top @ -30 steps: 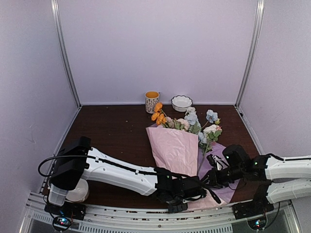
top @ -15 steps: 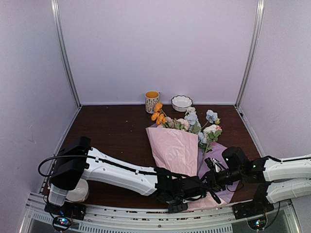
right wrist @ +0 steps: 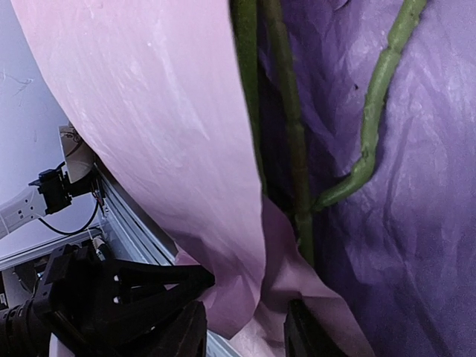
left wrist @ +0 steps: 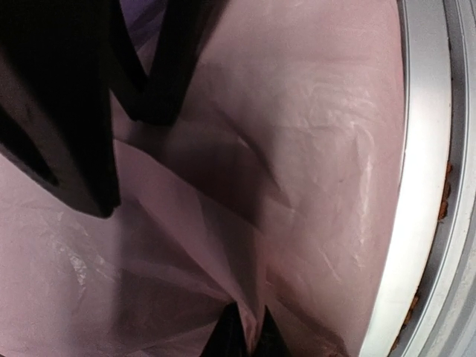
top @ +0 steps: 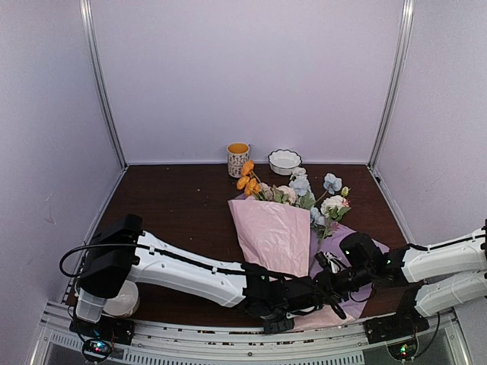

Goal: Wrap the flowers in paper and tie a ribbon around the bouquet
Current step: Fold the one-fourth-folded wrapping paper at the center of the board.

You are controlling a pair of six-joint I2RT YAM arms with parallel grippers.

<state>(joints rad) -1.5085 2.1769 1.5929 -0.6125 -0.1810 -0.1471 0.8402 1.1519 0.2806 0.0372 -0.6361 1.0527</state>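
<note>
The bouquet lies in the middle of the table, its flowers [top: 293,190] at the far end and the pink paper [top: 270,232] tapering toward me. A lilac face of the paper [top: 348,242] spreads under its right side. My left gripper [left wrist: 249,338] is shut on a fold of pink paper [left wrist: 312,149] at the narrow end. My right gripper [right wrist: 244,335] stands open beside it, a loose pink paper edge [right wrist: 163,111] hanging between its fingers. Green stems [right wrist: 294,149] run over the lilac sheet [right wrist: 416,223]. The ribbon is out of view.
A yellow-rimmed cup [top: 238,158] and a white bowl [top: 284,160] stand at the back wall. The metal rail [left wrist: 416,186] at the near table edge runs close under both grippers. The left arm's black wrist [right wrist: 111,297] sits right beside the right gripper.
My right gripper has slid left toward the bouquet's narrow end and its jaws have spread wider. The left gripper has kept its hold and place.
</note>
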